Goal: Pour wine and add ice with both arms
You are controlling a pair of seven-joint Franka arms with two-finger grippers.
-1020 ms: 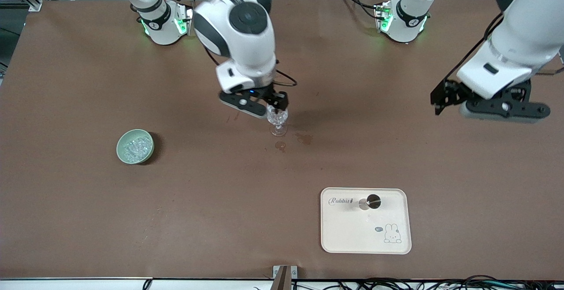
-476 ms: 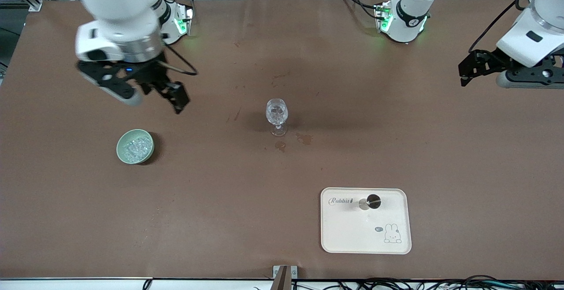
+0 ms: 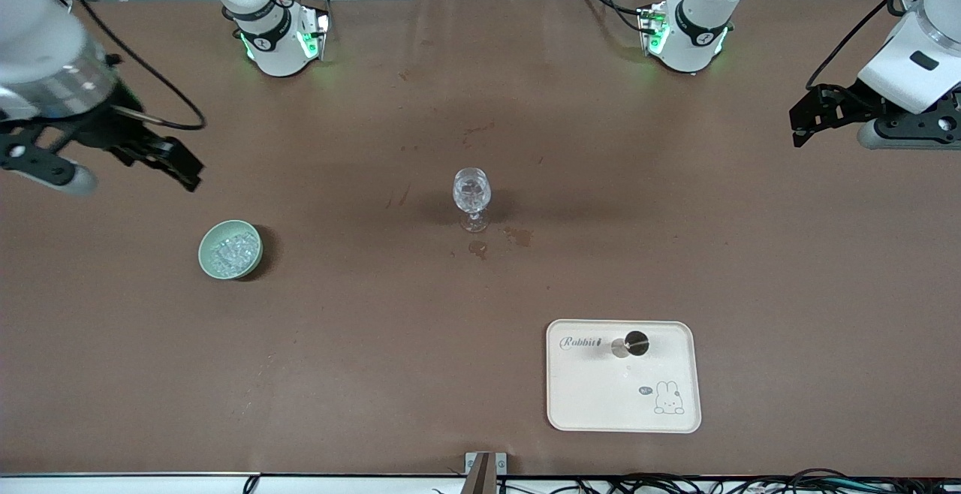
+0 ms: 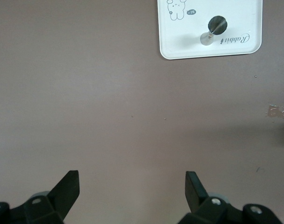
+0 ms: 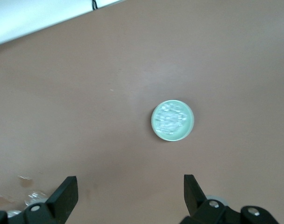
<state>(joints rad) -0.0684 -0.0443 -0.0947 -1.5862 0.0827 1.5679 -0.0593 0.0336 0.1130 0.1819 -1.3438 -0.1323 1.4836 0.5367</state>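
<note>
A clear stemmed glass (image 3: 471, 197) stands at the table's middle, with glinting clear bits in its bowl. A pale green bowl (image 3: 204, 254) holding ice (image 3: 231, 251) sits toward the right arm's end. My right gripper (image 3: 180, 167) is open and empty, up over bare table beside the bowl. Its wrist view shows the bowl (image 5: 154, 122) with the ice (image 5: 173, 118) ahead of the open right gripper (image 5: 131, 196), and the glass (image 5: 34, 198) at the edge. My left gripper (image 3: 807, 118) is open and empty, over the left arm's end of the table; the left wrist view shows it (image 4: 132, 189) over bare table. No wine bottle is in view.
A cream rabbit tray (image 3: 623, 396) lies nearer to the front camera than the glass, with a small dark-topped metal piece (image 3: 633, 343) on it; the left wrist view shows the tray (image 4: 179, 42) too. Wet stains (image 3: 516, 236) mark the brown mat beside the glass.
My right gripper left the glass and swung to the right arm's end, past the bowl. My left gripper drew back toward the left arm's end edge. The glass stayed put.
</note>
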